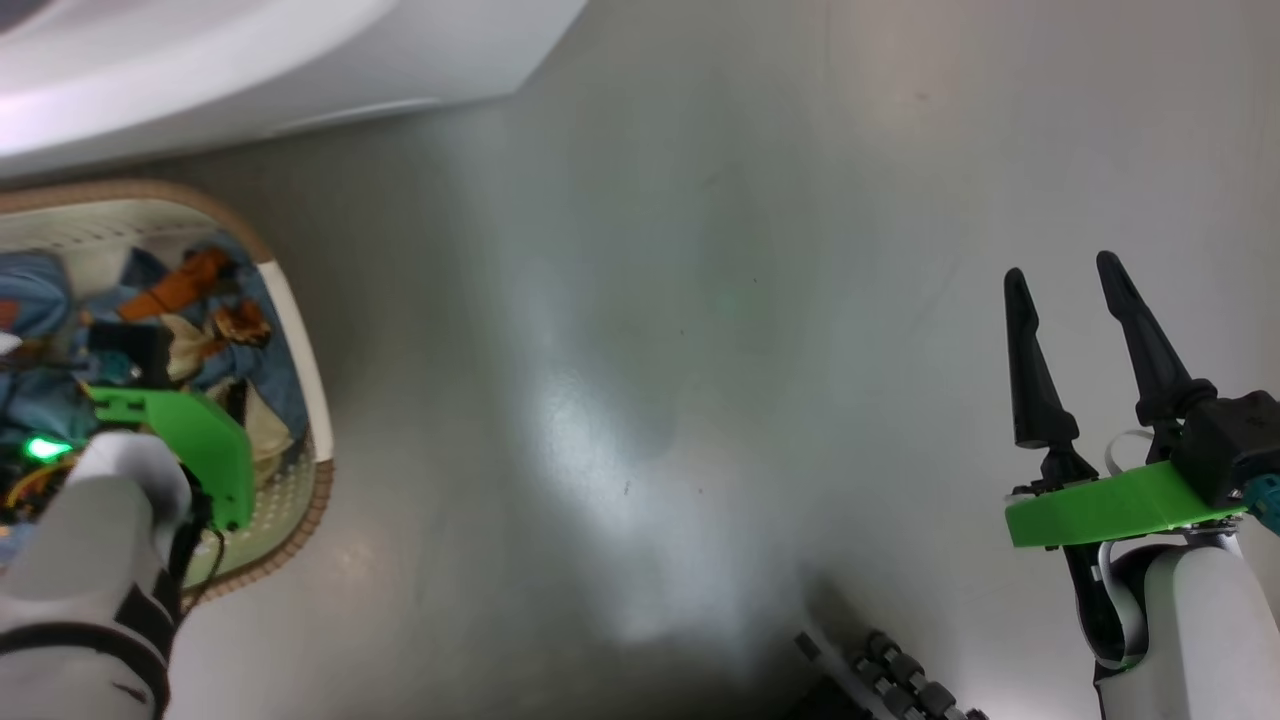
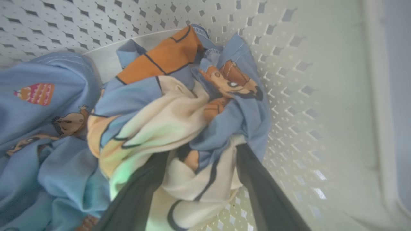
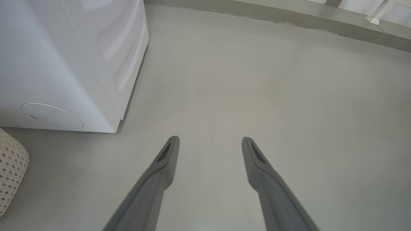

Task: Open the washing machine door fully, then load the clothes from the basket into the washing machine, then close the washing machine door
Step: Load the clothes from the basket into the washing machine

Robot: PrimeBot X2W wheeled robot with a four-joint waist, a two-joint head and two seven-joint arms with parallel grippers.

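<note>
Left wrist view shows the left gripper [image 2: 204,150] down inside the basket [image 2: 289,80], its fingers spread wide astride the heaped clothes [image 2: 154,122], not clamped. The right gripper [image 1: 1060,268] hangs open over the floor [image 1: 650,300], well to the right of the washing machine [image 3: 48,64].

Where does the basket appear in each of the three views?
Head view: the basket sits at the left edge, clothes inside.
Left wrist view: its perforated wall spans top and right, behind the clothes.
Right wrist view: its curved side shows at the lower-left edge.
Shared landmark: the white washing machine, near the basket in head and right wrist views.
</note>
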